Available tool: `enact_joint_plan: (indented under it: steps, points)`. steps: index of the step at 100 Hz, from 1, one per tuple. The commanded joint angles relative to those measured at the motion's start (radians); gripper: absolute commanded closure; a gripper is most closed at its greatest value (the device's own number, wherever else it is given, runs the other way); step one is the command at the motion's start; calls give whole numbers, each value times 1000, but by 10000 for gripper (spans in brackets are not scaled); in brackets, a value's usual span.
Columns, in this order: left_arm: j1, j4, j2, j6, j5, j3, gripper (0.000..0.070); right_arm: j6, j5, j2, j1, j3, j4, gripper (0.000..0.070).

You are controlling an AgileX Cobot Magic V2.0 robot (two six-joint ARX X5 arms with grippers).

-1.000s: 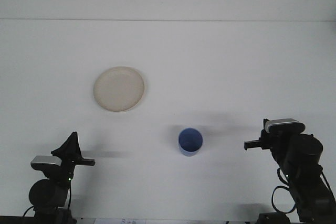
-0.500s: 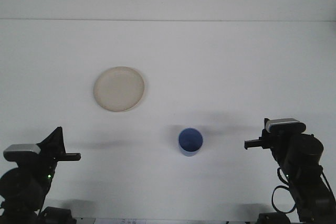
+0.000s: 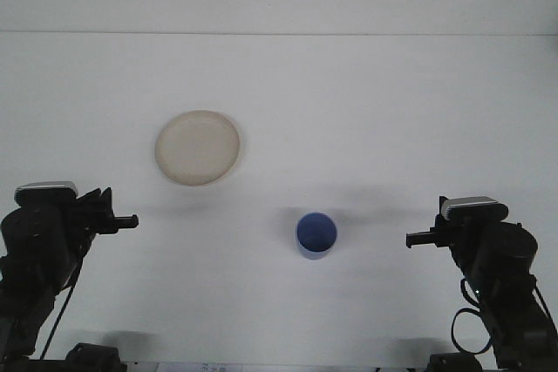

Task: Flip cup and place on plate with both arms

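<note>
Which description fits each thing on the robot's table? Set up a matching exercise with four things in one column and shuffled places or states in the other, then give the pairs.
Things:
1. cup
2. plate
3. left pincer
4. right pincer

Descriptions:
A. cream, round, nothing on it, lying left of centre
B. at the right edge, pointing towards the cup
C. blue, standing with its opening up, right of centre and nearer than the plate
D. at the left edge, pointing right, nearer than the plate

Pairs: 1-C, 2-A, 3-D, 4-B
</note>
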State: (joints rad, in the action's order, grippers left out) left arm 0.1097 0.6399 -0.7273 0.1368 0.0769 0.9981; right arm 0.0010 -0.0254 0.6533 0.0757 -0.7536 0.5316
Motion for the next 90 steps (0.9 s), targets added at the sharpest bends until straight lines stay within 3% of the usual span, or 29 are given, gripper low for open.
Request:
enact_joint_plan:
  steps: [1, 5, 8, 18, 40, 52, 90]
  points:
    - [2, 12, -17, -15, 2, 15, 254, 10, -1, 2, 1, -13, -14, 700]
    - [2, 24, -25, -15, 2, 15, 146, 10, -1, 2, 1, -13, -14, 700]
    - [2, 32, -30, -15, 2, 15, 122, 10, 0, 2, 1, -13, -14, 700]
    - [5, 47, -36, -14, -18, 15, 127, 10, 0, 2, 1, -13, -14, 700]
    - [58, 74, -135, 42, -221, 74, 169, 10, 0, 2, 1, -13, -14, 700]
    - [137, 116, -291, 60, -281, 172, 169, 10, 0, 2, 1, -13, -7, 700]
    - [423, 163, -724, 60, -288, 504, 169, 10, 0, 2, 1, -13, -7, 700]
